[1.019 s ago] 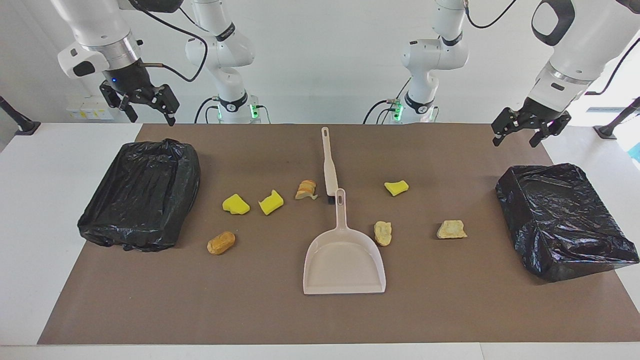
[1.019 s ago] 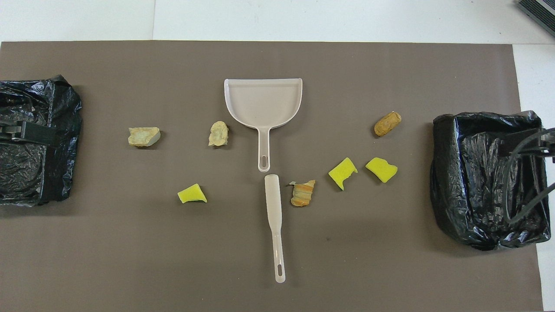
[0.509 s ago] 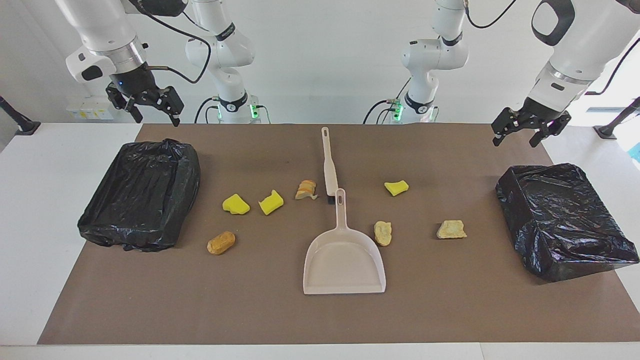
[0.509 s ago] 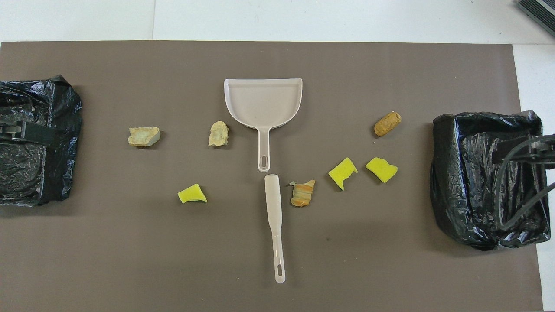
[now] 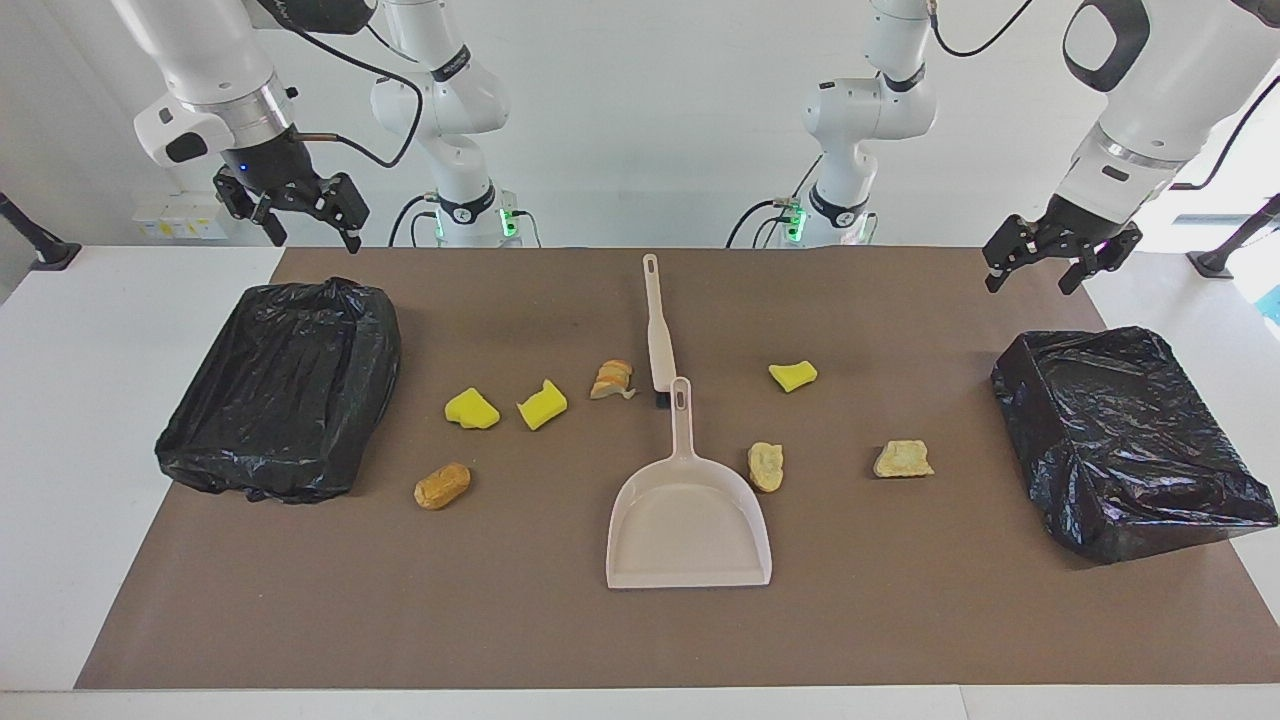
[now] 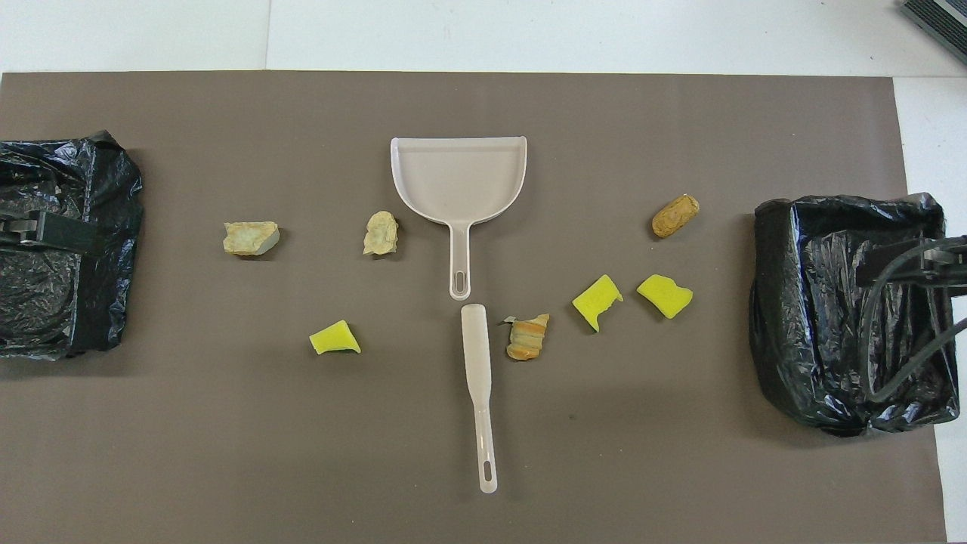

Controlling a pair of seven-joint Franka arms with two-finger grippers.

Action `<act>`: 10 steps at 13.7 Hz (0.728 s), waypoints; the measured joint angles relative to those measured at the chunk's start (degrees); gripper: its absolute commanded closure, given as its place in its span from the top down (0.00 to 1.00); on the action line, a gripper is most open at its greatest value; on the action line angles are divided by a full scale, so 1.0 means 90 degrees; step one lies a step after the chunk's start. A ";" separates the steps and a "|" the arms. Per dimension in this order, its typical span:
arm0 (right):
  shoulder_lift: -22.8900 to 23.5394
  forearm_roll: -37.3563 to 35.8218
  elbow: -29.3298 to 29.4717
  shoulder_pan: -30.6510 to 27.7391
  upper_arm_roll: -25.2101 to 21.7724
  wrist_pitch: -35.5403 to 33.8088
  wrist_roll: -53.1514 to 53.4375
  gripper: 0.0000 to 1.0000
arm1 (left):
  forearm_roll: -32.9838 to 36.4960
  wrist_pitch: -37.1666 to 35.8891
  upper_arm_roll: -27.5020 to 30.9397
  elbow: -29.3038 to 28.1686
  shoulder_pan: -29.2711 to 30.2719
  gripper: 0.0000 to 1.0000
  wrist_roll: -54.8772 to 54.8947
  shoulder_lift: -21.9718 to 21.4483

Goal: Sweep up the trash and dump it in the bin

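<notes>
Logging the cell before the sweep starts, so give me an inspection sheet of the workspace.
Surface: brown mat on a white table.
Job's things: seven trash lumps scattered on the mat; dustpan and brush lying mid-mat; a black-lined bin at each end.
Clutter: nothing seen.
Grippers: left gripper and right gripper open, empty, raised over the table's ends.
Cables: black cables on both arms.
Surroundings: white wall.

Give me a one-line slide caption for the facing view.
Seven trash pieces lie around the dustpan and brush, between two lined bins; left gripper and right gripper hang open above.
</notes>
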 measured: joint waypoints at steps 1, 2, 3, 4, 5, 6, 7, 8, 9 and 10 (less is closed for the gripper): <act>-0.0001 -0.0007 -0.0004 0.0000 0.0000 0.0000 0.0000 1.00 | 0.0000 0.0000 0.0000 0.0000 0.0000 1.00 0.0000 0.0000; -0.0001 -0.0013 -0.0008 0.0002 0.0001 0.0000 0.0000 1.00 | 0.0000 0.0000 0.0000 0.0000 0.0000 1.00 0.0000 0.0000; -0.0001 -0.0017 -0.0006 0.0023 0.0004 0.0010 0.0000 1.00 | 0.0000 0.0000 0.0000 0.0000 0.0000 1.00 0.0000 0.0000; 0.0008 -0.0018 0.0018 0.0074 0.0008 0.0043 0.0000 1.00 | 0.0000 0.0000 0.0000 0.0000 0.0000 1.00 0.0000 0.0000; 0.0062 -0.0018 0.0094 0.0135 0.0017 0.0082 0.0001 1.00 | 0.0000 0.0000 0.0000 0.0000 0.0000 1.00 0.0000 0.0000; 0.0183 -0.0012 0.0221 0.0205 0.0023 0.0115 0.0028 1.00 | 0.0000 0.0000 0.0000 0.0000 0.0000 1.00 0.0000 0.0000; 0.0379 -0.0011 0.0399 0.0303 0.0040 0.0158 0.0151 1.00 | 0.0000 0.0000 0.0000 0.0000 0.0000 1.00 0.0000 0.0000; 0.0629 -0.0011 0.0616 0.0417 0.0078 0.0270 0.0374 1.00 | 0.0000 0.0000 0.0000 0.0000 0.0000 1.00 0.0000 0.0000; 0.0891 -0.0011 0.0829 0.0515 0.0150 0.0405 0.0622 1.00 | 0.0000 0.0000 0.0000 0.0000 0.0000 1.00 0.0000 0.0000; 0.1208 -0.0011 0.1073 0.0610 0.0264 0.0575 0.0897 1.00 | 0.0000 0.0000 0.0000 0.0000 0.0000 1.00 0.0000 0.0000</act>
